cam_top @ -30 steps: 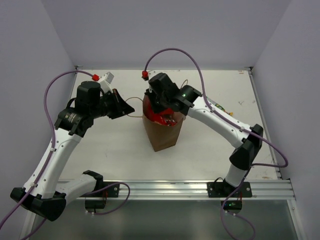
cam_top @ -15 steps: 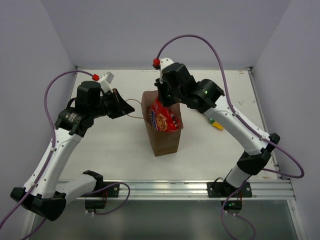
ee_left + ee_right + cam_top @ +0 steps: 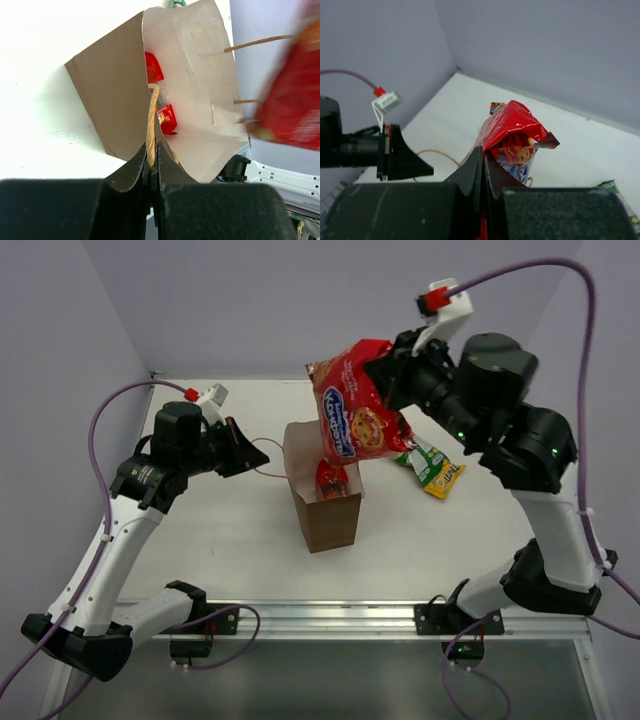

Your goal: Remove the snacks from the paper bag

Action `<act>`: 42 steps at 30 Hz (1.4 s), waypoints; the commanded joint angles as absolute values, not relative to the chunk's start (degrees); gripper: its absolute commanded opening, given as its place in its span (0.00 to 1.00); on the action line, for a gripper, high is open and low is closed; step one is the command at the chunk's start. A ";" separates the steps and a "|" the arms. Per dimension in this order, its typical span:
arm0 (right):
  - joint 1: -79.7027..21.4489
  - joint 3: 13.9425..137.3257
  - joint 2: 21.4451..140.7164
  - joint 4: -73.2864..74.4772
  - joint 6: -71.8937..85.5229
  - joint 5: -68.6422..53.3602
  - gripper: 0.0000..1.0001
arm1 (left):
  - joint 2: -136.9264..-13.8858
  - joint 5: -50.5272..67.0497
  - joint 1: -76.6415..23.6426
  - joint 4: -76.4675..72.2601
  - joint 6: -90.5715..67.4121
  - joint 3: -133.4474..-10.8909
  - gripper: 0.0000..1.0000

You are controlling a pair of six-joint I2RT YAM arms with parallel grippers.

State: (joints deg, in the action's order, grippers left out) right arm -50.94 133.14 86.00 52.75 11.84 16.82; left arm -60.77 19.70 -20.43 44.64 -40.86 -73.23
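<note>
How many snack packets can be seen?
4. One red packet hangs from the right gripper above the bag; a green-yellow one lies on the table right of the bag; two red ones seem to sit inside it. More may be hidden beneath.

The red packet (image 3: pixel 356 405) bears a blue oval logo with white lettering, too blurred to read.
</note>
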 commanded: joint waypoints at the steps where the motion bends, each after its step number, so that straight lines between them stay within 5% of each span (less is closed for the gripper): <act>1: -50.54 137.37 80.25 36.75 5.99 23.97 0.00 | -59.94 18.72 -20.57 44.29 -39.82 -74.00 0.02; 12: -46.42 125.26 71.90 30.85 -6.25 47.54 0.00 | -59.50 18.28 -20.57 45.00 -39.64 -74.44 0.02; 17: -39.57 106.99 64.43 30.94 0.42 49.91 0.00 | -59.50 19.07 -20.57 44.56 -39.90 -74.44 0.02; 25: -24.36 77.90 64.33 39.20 21.69 35.34 0.00 | -59.07 19.25 -20.57 46.23 -39.29 -76.55 0.02; 41: -16.96 72.86 77.87 42.36 26.46 29.53 0.00 | -57.74 19.16 -20.57 47.29 -39.11 -76.03 0.02; 42: -16.79 73.64 78.39 42.45 26.28 29.53 0.11 | -57.74 19.25 -20.57 47.20 -39.11 -75.94 0.02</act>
